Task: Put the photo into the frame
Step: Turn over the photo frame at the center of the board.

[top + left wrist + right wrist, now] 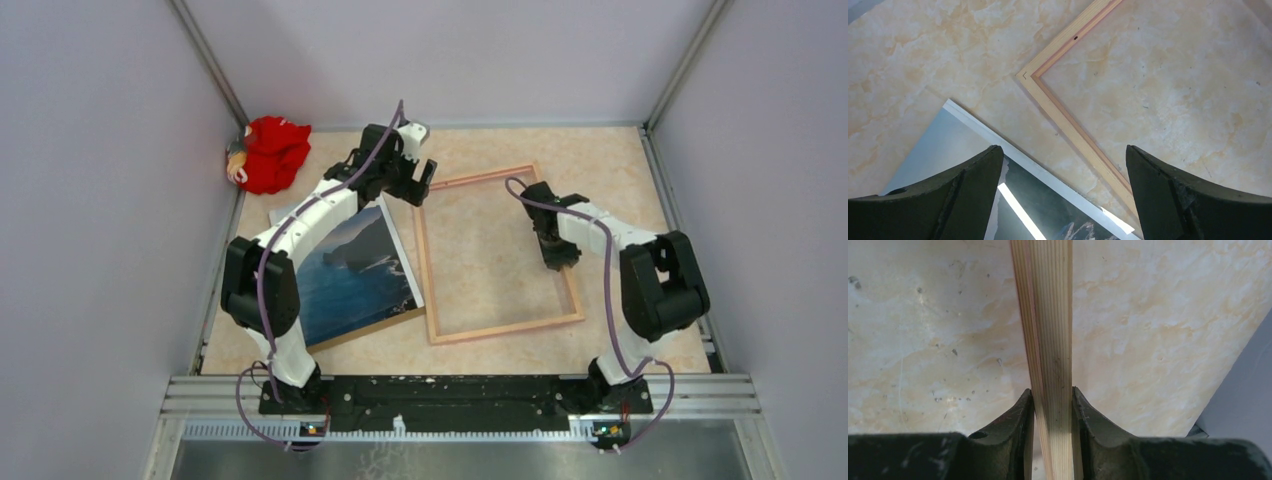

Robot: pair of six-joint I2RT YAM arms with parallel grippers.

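Note:
The frame (505,330) lies flat on the table with its pale wood back up. Its far-left corner shows in the left wrist view (1068,117). The photo (350,275), blue landscape up, lies left of the frame on a brown backing board (370,328). My left gripper (418,185) is open and empty, hovering over the gap between the photo's far corner (938,145) and the frame's far-left corner; its jaws (1063,150) stand wide apart. My right gripper (562,258) is shut on the frame's right rail (1048,315), one finger on each side (1052,395).
A red cloth toy (272,152) lies in the far-left corner. Grey walls enclose the marble-patterned table (610,160) on three sides. A metal rail (460,385) runs along the near edge by the arm bases.

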